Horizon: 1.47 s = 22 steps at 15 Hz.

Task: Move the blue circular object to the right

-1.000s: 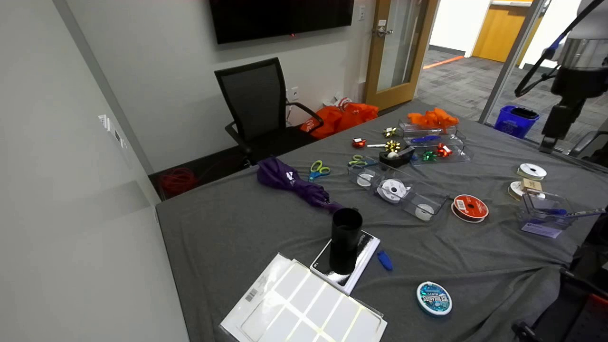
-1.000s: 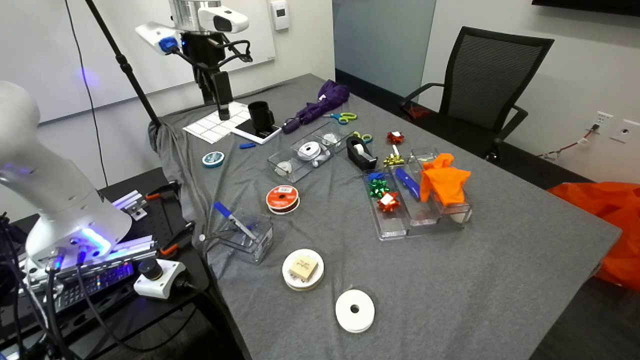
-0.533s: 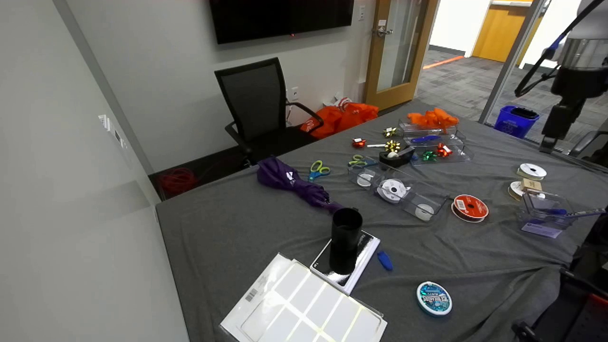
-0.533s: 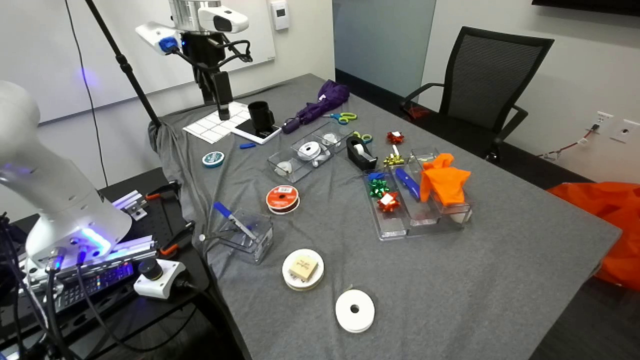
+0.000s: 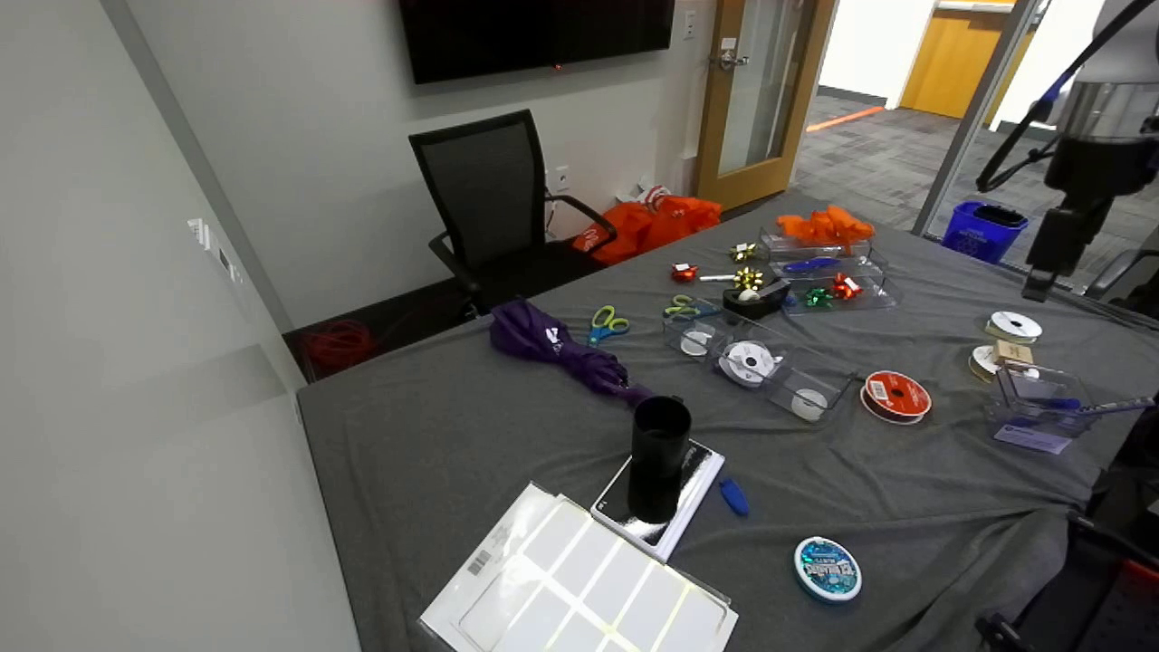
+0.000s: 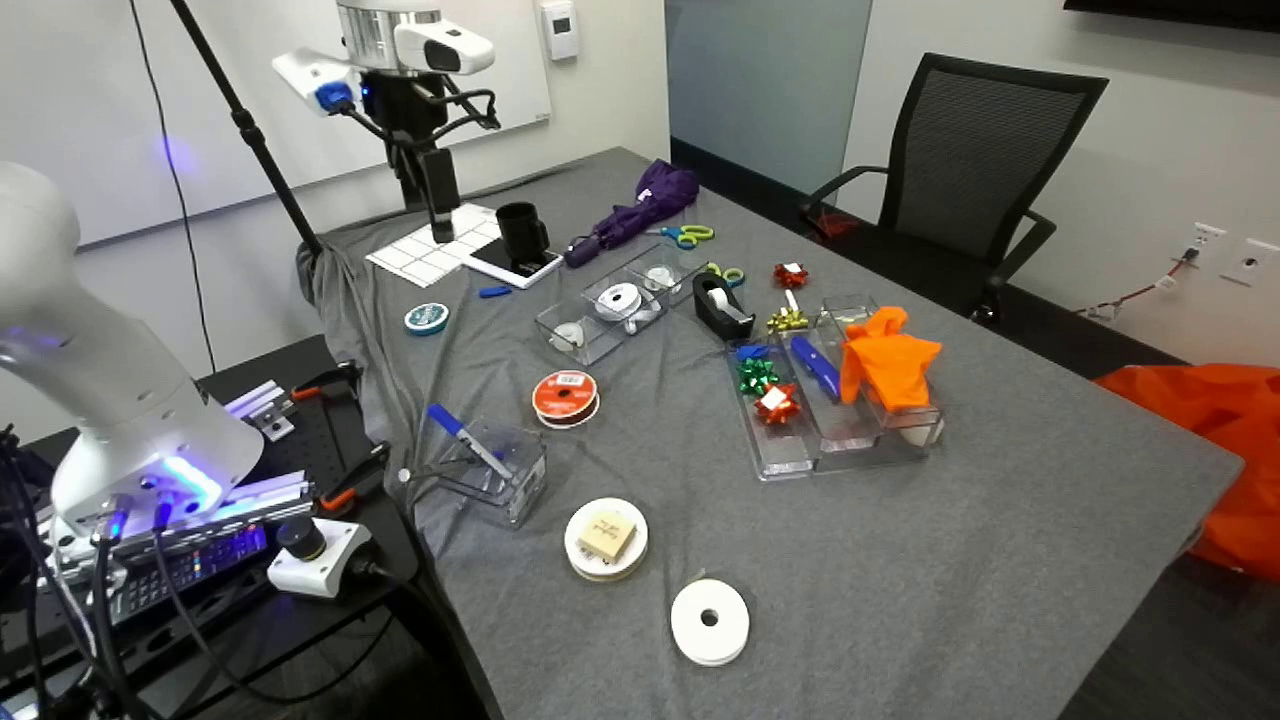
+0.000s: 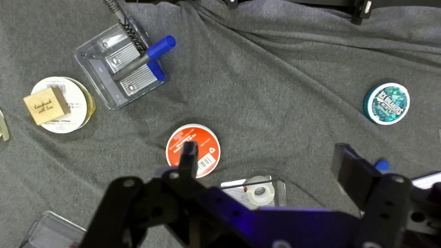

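Got fingers spread wide. See blue disc toward two o'clock from them in wrist view, so probably gotta scoot first.

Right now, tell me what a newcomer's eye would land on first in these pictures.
Probably the bright orange cloth, bunched on the clear tray in both exterior views. Next, perhaps, the purple umbrella, folded on the gray tablecloth with its thin end near the black mug. In the wrist view, the teal-blue round container stands out toward the right edge.
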{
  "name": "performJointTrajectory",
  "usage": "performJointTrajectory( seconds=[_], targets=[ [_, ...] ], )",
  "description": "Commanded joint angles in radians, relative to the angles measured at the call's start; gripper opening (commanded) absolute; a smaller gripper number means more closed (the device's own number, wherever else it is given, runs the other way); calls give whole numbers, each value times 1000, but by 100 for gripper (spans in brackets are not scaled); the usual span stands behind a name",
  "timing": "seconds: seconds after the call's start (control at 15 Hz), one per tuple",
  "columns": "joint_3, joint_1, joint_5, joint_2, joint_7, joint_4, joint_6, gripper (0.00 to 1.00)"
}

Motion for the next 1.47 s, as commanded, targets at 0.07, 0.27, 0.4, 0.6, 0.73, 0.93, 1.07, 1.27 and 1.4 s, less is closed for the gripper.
performJointTrajectory(
  seconds=[0.07,0.27,0.4,0.6,0.73,0.93,1.07,1.27,1.4],
  targets=[
    [63,16,65,-15,122,-91,53,100],
    [137,45,111,4,258,-147,140,100],
    [192,71,132,22,353,-186,227,100],
    [285,108,132,75,514,-227,350,100],
    [334,131,130,129,602,-240,429,100],
    [376,150,122,233,693,-241,522,100],
    [378,162,129,302,700,-237,577,100],
    [364,174,137,394,678,-234,651,100],
    [355,180,160,449,632,-237,710,100]
  ],
)
